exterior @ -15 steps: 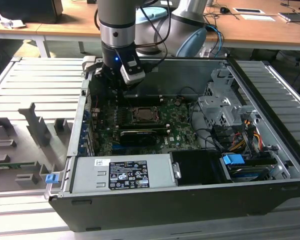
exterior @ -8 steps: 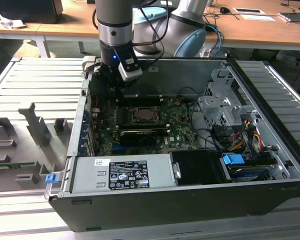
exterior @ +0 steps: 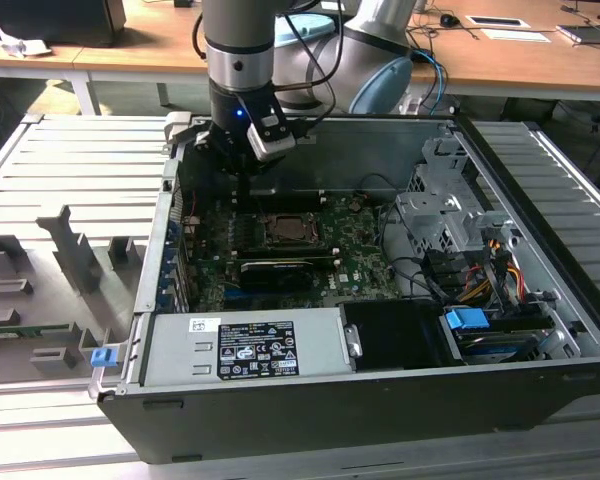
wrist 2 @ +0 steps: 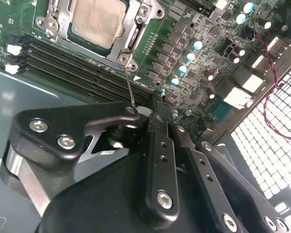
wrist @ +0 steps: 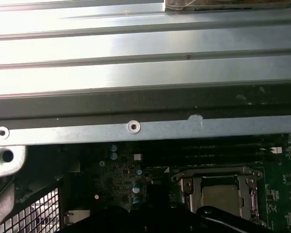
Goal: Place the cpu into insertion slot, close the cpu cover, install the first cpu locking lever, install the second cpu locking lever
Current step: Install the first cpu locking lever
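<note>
Nearest to me is the grey power supply box (exterior: 310, 345), lying along the front edge of the open computer case. Going from the exterior view's left, a grey slotted tray (exterior: 70, 250) sits outside the case. Next comes the green circuit board (exterior: 360, 265) with the insertion slot (exterior: 290, 232) near its middle. A metal drive cage (exterior: 440, 225) and a blue connector (exterior: 468, 322) are at the exterior view's right.

The arm reaches down into the case behind the socket. In the second wrist view the gripper (wrist 2: 146, 109) hangs just beside the socket. It is closed, with nothing in it.

The cpu (wrist 2: 97, 19) lies flat in the slot, its dull silver face up. The cpu cover (wrist 2: 135, 26) looks folded down around it, framing that face. I'd judge those two steps done.

A thin locking lever (wrist 2: 128, 85) rises from the socket's corner, and its free end meets the gripper's tip. It does not look latched yet, so the lever work seems to be what is in hand. I can't make out the other lever well enough to say how it stands.
</note>
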`<state>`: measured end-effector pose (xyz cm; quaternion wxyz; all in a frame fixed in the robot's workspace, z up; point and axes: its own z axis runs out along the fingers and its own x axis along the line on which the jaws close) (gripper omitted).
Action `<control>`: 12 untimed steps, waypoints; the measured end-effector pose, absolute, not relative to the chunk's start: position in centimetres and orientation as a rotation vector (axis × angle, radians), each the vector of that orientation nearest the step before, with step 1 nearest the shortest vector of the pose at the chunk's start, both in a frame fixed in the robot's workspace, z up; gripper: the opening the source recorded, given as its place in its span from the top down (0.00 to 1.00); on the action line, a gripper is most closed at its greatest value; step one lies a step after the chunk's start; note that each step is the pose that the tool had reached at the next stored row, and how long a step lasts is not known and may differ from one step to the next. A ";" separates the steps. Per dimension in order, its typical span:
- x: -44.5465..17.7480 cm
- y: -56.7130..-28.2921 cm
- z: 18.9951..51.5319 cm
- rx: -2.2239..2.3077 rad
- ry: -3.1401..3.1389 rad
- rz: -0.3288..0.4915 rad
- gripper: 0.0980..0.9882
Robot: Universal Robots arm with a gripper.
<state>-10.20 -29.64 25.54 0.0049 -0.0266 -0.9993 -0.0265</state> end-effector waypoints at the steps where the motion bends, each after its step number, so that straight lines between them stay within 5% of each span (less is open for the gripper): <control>1: -10.1 -29.6 25.5 -0.083 -3.130 -0.083 0.99; 12: -8.7 -29.6 25.4 -0.083 -3.130 -0.083 0.99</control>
